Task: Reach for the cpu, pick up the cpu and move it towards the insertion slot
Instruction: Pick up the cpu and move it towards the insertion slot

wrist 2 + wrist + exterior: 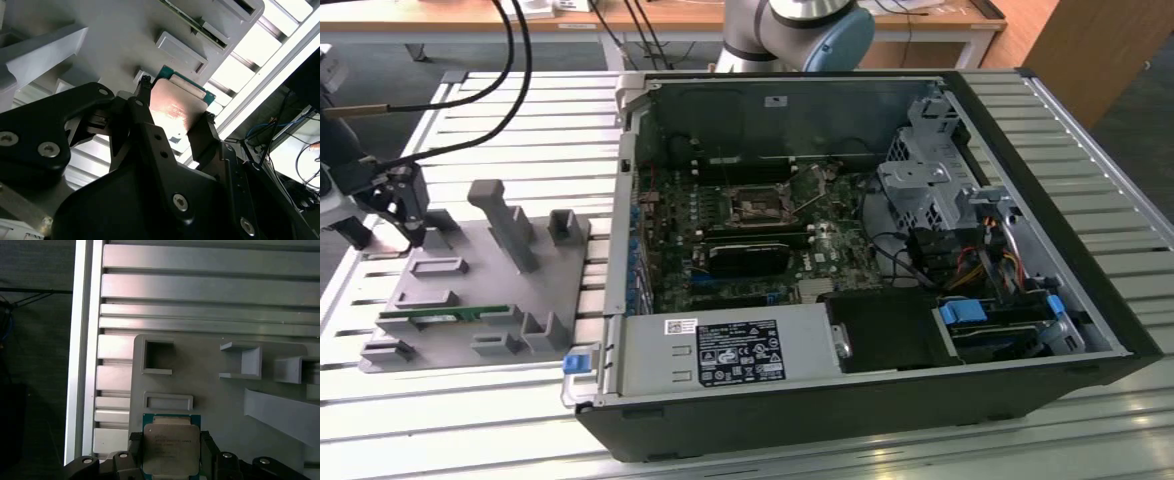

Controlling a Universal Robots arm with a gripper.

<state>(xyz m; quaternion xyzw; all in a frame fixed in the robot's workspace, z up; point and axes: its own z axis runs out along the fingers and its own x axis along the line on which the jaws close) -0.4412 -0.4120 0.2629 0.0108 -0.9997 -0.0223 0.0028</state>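
The cpu point(168, 447), a flat square chip with a silvery top and a green rim, sits between my gripper's two black fingers point(206, 442) in both wrist views. In the second wrist view the gripper point(175, 107) is shut on the cpu point(172, 112), with a finger against each of two opposite edges. Whether the chip is lifted off the grey fixture point(210, 395) I cannot tell. In the exterior view my gripper point(387, 238) stands over the fixture's end at the exterior view's left. The insertion slot point(758, 205), a silvery-framed socket, lies inside the open computer case, far from the gripper.
The grey plastic fixture point(480, 300) has upright posts and recesses, and a green memory stick point(447, 315) lies in it. The open black computer case point(1067, 300) takes up the middle and the exterior view's right of the slatted aluminium table point(520, 120). Black cables point(467, 80) hang over the table's left.
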